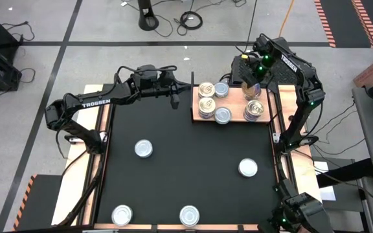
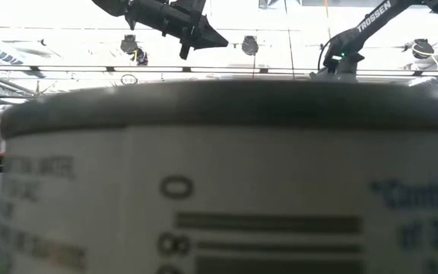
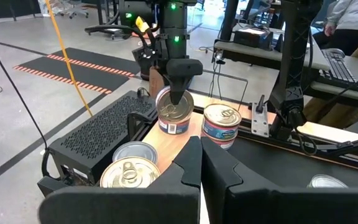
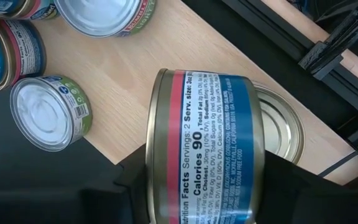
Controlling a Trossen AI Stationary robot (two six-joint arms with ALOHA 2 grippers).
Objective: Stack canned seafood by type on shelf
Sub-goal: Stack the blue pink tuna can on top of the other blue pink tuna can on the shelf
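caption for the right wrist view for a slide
Right gripper holds a blue-and-red labelled can over a gold-topped can on the wooden shelf.

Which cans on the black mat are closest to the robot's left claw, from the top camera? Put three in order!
From the left gripper:
1. Can on the mat's left, nearest.
2. Can on the mat's right, farther.
3. Can at the front middle, farthest.

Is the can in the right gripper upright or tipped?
Tipped: in the left wrist view, the can hangs tilted in the right gripper, end toward the camera, above the shelf.
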